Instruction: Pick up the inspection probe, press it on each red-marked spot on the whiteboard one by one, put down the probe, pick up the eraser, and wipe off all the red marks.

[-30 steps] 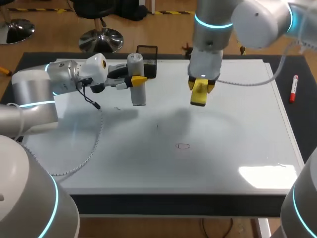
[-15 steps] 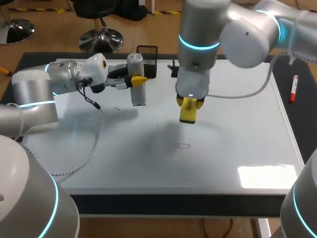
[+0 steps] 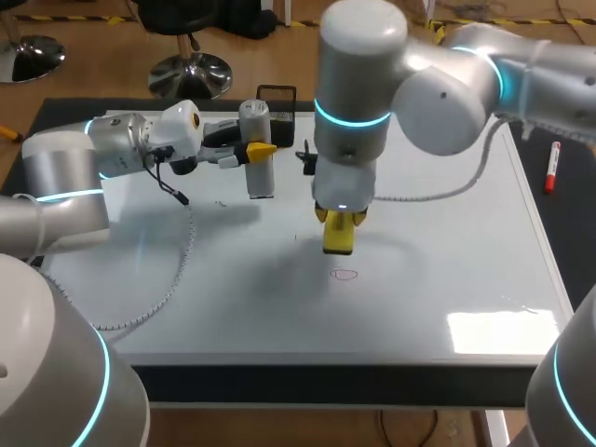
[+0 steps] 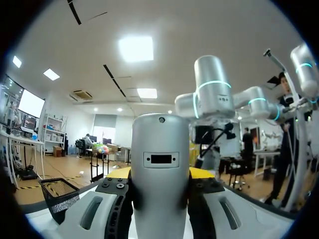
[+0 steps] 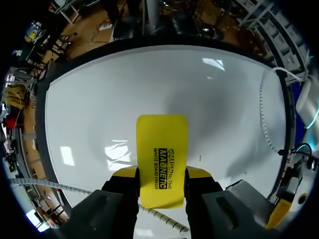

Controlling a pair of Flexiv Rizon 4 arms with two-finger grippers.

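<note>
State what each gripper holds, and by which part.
Left gripper holds the probe around its middle; right gripper holds the eraser by its long edges, at one end.

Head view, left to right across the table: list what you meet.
In order: coiled cable → inspection probe → eraser → marker pen.

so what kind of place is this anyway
Probably a robotics lab test bench: a whiteboard lies flat on the table, the left gripper holds an inspection probe, and the right gripper holds a yellow eraser near a small red mark.
</note>
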